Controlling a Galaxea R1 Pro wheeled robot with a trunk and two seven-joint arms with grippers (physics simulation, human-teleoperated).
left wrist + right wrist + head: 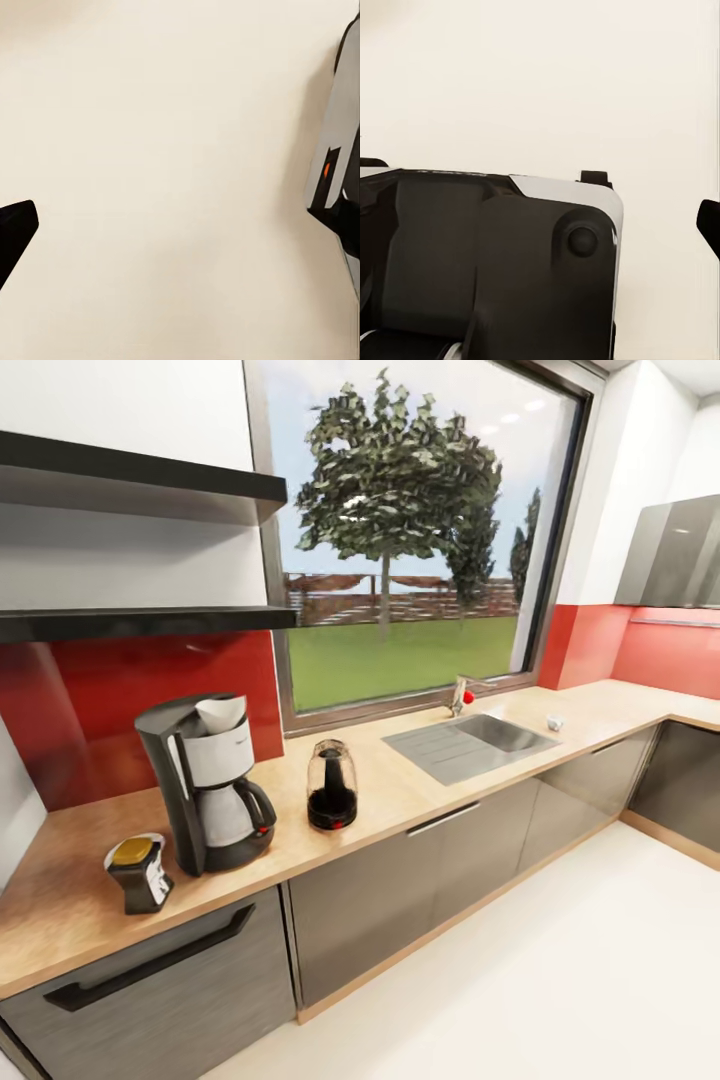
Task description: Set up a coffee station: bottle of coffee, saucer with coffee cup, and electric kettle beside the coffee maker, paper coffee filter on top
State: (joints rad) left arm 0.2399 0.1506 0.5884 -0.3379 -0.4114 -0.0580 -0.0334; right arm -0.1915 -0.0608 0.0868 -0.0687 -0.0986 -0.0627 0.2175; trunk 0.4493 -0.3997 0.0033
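Note:
On the wooden countertop (420, 785) at the left stands the coffee maker (210, 785), with the white paper coffee filter (222, 712) resting in its top. The bottle of coffee (140, 872) stands just left of it, near the counter's front edge. The electric kettle (332, 785) is a little to its right. A tiny white thing (553, 722) right of the sink may be the coffee cup. The saucer is out of view. The black kitchen shelf (140, 622) hangs above. The left gripper's fingertip (16, 229) and the right gripper's fingertip (710, 221) sit at the picture edges over pale floor, holding nothing.
A steel sink (470, 743) with a tap (458, 698) lies under the window. A second black shelf (140, 475) hangs higher. Grey cabinets (420, 880) run below the counter, which turns a corner at the far right. Pale floor (560, 980) lies in front. My own base (495, 270) shows below the right wrist.

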